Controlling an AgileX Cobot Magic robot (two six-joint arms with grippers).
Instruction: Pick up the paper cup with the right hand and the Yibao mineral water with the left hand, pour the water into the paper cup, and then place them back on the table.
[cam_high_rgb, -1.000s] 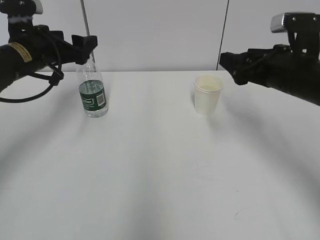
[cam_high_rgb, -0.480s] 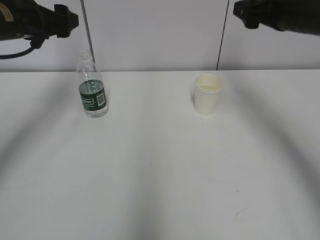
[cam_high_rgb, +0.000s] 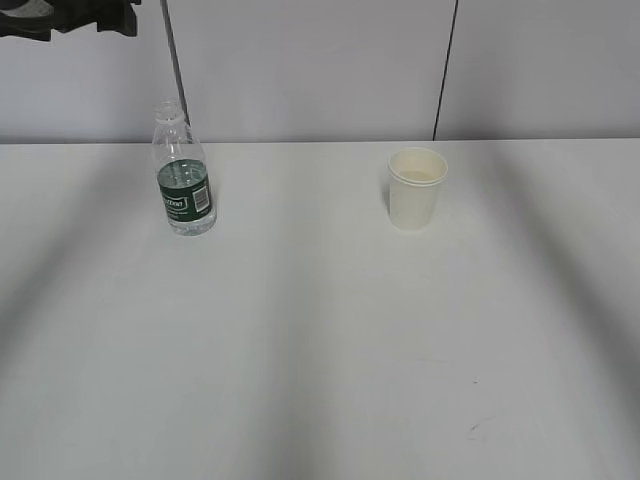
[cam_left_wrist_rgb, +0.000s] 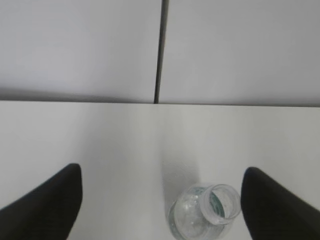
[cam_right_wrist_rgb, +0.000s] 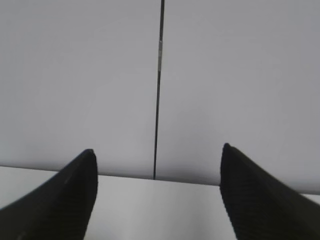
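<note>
The Yibao mineral water (cam_high_rgb: 185, 185), a clear uncapped bottle with a dark green label, stands upright at the back left of the white table (cam_high_rgb: 320, 330). The paper cup (cam_high_rgb: 416, 187) stands upright at the back right. Neither is held. Only a black piece of the left hand (cam_high_rgb: 80, 15) shows in the top left corner of the exterior view, high above the bottle. From the left wrist, my left gripper (cam_left_wrist_rgb: 161, 172) is open, and the bottle's mouth (cam_left_wrist_rgb: 220, 202) lies below, close to the right finger. My right gripper (cam_right_wrist_rgb: 158, 150) is open and empty, facing the wall; the cup is out of its view.
A pale wall with dark vertical seams (cam_high_rgb: 445, 70) runs behind the table's far edge. A thin grey seam (cam_high_rgb: 172, 50) rises behind the bottle. A faint scuff (cam_high_rgb: 480, 425) marks the near right of the tabletop.
Both arms have risen from beside the bottle and the cup. The right arm has left the exterior view and the left is nearly out at the top. Bottle and cup have not moved.
</note>
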